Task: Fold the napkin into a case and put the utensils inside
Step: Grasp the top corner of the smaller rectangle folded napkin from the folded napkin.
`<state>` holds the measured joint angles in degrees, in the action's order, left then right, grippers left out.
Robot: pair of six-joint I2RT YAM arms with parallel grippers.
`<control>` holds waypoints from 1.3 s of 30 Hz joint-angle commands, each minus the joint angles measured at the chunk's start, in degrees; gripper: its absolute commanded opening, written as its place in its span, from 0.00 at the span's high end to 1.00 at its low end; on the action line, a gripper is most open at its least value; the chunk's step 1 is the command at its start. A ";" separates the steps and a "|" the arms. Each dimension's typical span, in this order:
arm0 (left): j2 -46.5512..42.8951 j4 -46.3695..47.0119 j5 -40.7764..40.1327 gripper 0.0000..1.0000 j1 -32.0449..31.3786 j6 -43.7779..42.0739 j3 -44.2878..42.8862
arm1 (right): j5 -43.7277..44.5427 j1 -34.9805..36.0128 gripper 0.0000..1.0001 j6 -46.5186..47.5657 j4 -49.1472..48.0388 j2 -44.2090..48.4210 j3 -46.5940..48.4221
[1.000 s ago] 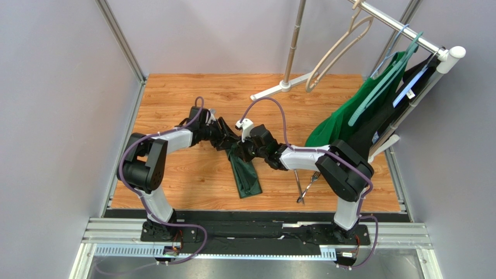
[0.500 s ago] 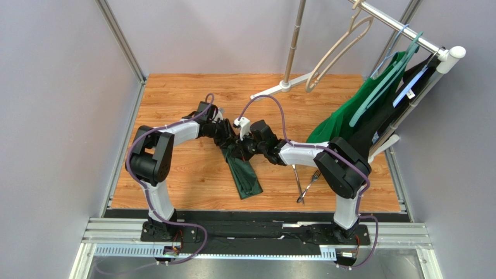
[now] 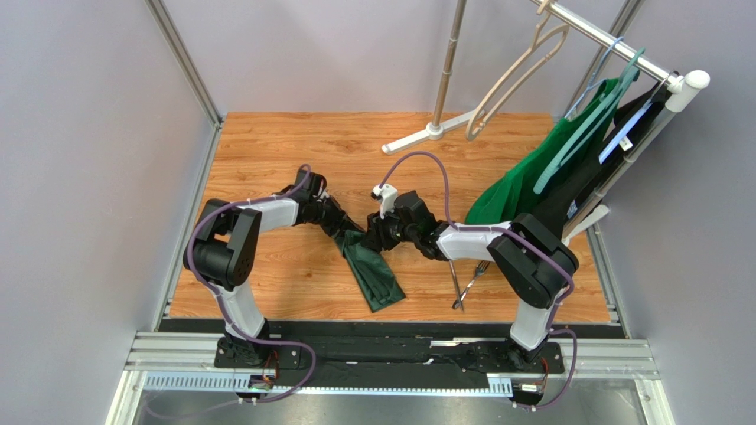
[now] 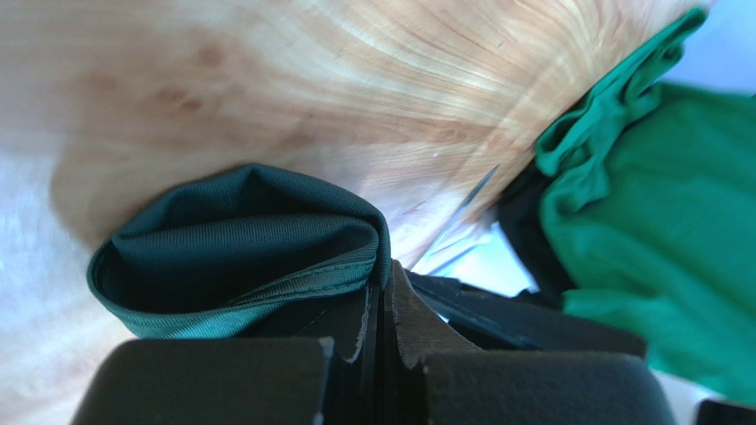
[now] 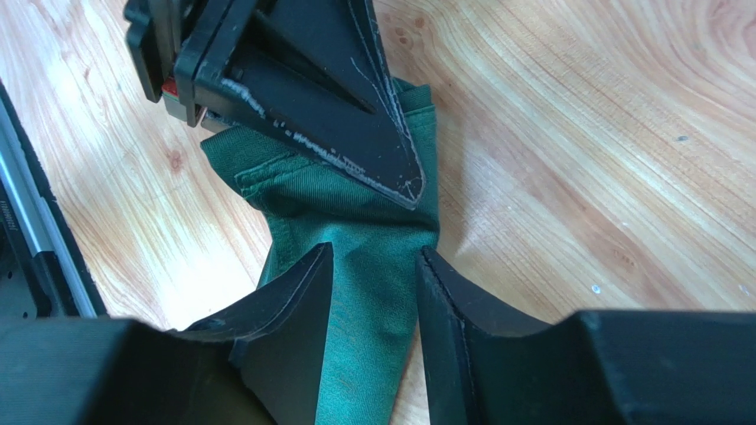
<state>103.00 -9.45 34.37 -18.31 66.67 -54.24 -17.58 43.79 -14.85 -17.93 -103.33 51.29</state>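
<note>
- Centrally in the top view, the left gripper (image 3: 349,232) pinches the napkin (image 3: 378,278) at its upper end — jaws closed on a fold.
- Just right of it, the right gripper (image 5: 373,257) straddles the cloth, jaws apart.
- Lower right — crossed — the utensils (image 3: 465,283) lie on the table (image 3: 266,150).
</note>
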 commanded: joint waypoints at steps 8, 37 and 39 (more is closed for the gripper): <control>-4.57 -2.32 -1.68 1.00 0.81 19.45 -1.13 | -3.94 0.86 0.52 2.28 -7.82 4.63 -1.01; 1.06 4.27 -2.46 0.78 1.96 -15.86 -1.83 | -10.36 -3.19 0.92 -15.65 -0.61 -7.58 6.72; 0.97 3.04 -2.38 0.69 1.96 -16.92 -2.71 | -10.19 -3.27 0.92 -16.43 -0.52 -8.38 6.98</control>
<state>106.98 -4.60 34.33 -16.49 56.07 -54.19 -26.74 40.58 -29.17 -15.77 -109.95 56.21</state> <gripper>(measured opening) 0.237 0.082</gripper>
